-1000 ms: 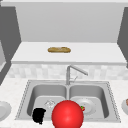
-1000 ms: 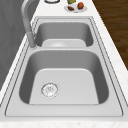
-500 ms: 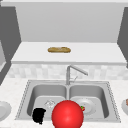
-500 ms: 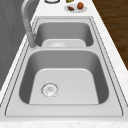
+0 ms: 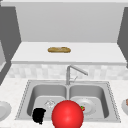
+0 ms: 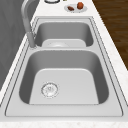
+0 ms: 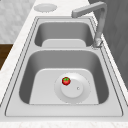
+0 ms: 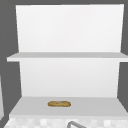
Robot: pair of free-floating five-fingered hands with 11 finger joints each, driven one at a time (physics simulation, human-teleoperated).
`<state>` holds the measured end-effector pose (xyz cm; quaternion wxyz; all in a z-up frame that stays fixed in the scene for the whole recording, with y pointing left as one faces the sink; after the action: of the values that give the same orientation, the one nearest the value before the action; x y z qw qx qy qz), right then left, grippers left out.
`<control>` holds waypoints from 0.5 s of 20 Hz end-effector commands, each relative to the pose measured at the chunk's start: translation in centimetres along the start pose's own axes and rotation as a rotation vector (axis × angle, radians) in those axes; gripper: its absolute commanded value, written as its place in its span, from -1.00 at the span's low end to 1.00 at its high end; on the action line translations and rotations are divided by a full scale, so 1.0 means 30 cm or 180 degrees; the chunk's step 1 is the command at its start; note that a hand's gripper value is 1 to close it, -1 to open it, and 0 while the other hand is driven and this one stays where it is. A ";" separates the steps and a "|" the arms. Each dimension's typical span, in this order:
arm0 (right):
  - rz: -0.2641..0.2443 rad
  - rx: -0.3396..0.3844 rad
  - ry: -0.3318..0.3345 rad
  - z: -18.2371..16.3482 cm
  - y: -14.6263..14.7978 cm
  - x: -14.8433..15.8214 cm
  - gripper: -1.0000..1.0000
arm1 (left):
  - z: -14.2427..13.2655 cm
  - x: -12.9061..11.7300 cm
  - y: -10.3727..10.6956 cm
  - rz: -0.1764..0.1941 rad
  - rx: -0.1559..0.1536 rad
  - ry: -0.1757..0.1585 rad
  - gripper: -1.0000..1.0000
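Red ball (image 5: 67, 114) at the front edge of the sink (image 5: 25, 87), a black hand (image 5: 39, 115) just to its left.

Steel basins sit side by side; the ball hangs large before the divider, and the left hand sits low beside it — whether its fingers are apart or curled I cannot tell. The right basin holds a plate (image 7: 85, 95) with a small tomato (image 7: 66, 80) near its rim; the left basin shows its drain (image 6: 49, 89). A loaf (image 5: 59, 49) lies mid-shelf above the tap (image 5: 72, 71). Another plate (image 5: 3, 110) rests on the worktop's left edge. My worry: the ball could drop and roll into a basin — perhaps onto the tomato's plate — if the hand nudges it sideways.
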<state>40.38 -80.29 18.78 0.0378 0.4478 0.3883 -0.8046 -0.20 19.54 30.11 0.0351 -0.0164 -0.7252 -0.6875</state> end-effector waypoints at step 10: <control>0.0502 -0.0103 0.0327 0.025 0.051 0.049 1.00 | 0.000 0.000 0.000 0.0000 0.0000 0.0000 0.00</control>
<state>39.54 -80.70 16.92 0.0423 0.4749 0.3884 -0.7885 -0.20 19.54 30.11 0.0351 -0.0164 -0.7252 -0.6875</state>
